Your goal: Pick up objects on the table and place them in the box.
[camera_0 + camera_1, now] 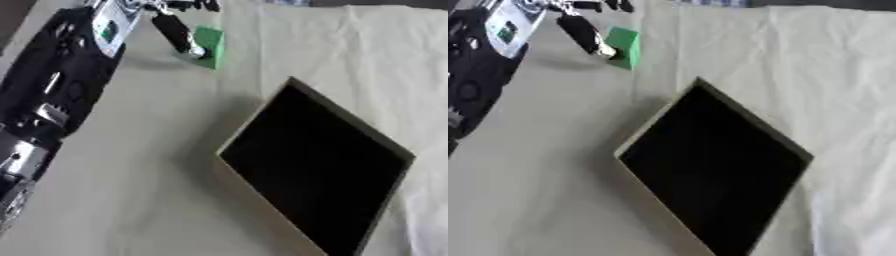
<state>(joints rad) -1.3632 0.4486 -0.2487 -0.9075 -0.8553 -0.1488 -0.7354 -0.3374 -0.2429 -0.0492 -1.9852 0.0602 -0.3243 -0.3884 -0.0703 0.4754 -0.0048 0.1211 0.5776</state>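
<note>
Box (pixel 315 175) nearest of all, a tan-walled tray with a dark inside, sitting askew on the cloth-covered tabletop (pixel 140 200) with one corner pointing away toward the far edge. Nothing can be made out inside it, just black.

Beyond the box's far corner and off to its left, there's the green block (pixel 210 46), resting on the cloth well apart from the box. And right on it, the left hand (pixel 179 32)! The left arm (pixel 61 85) runs up the picture's left side, black casing with silver joints, stretched long and diagonal from the near left corner toward the block, passing the box's left side with open cloth between them. A pale panel with a small green patch shows on the wrist section. One dark finger (pixel 584 32) slants down from the wrist and meets the block's near-left face at its tip; the other fingers spread out above, past the block, close to the far edge. That hand is open, not pinching the block; the far side of the block is hidden. The block casts a shadow on the cloth on its left side, toward the arm.

To the box's right, pale cloth lies rumpled in soft folds.
</note>
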